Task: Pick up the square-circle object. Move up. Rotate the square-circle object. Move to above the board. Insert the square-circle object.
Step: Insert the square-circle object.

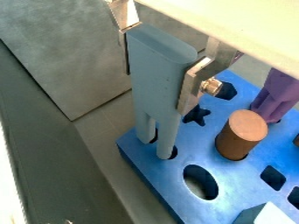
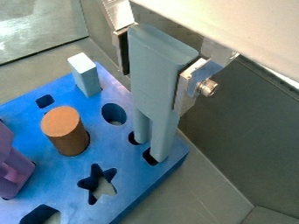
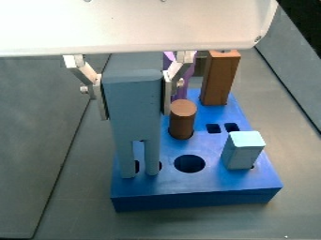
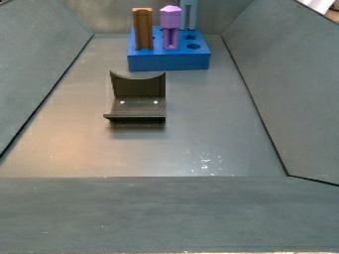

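Square-circle object (image 3: pixel 133 112) between gripper (image 3: pixel 128 82) jaws

In a side view, gripper (image 4: pixel 187 8) is out of frame and square-circle object (image 4: pixel 188 20) is cut off at the top.

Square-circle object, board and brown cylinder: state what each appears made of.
The square-circle object, clamped in the gripper over the board's edge: probably matte plastic, uniform pale blue-grey with no grain. The board: likely plastic too, a saturated blue slab with cleanly cut holes. The brown cylinder: possibly wood, judging by its colour; no grain is resolvable.
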### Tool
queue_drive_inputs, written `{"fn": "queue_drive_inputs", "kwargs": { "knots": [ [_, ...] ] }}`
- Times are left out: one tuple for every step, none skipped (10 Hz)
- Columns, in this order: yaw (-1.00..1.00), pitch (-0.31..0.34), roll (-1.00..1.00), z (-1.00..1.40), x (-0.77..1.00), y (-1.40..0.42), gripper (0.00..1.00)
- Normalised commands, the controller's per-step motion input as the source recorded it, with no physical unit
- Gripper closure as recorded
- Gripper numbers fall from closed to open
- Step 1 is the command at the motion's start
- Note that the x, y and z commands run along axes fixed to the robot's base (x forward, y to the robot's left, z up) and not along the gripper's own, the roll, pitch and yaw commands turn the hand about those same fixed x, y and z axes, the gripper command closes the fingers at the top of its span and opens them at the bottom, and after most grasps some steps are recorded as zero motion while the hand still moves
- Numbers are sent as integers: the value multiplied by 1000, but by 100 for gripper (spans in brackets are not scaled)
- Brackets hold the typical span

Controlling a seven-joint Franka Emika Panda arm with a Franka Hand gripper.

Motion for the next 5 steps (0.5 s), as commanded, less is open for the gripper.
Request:
{"fn": "queue_drive_inputs", "kwargs": {
  "knots": [
    [-180, 44, 109, -271, 254, -6, 100],
    [-303, 61, 110, -277, 297, -11, 100],
    [-326, 63, 100, -274, 211, 0, 100],
    [-191, 54, 117, -277, 0, 0, 100],
    [-3, 4, 101, -309, -123, 0, 100]
  ]
}}
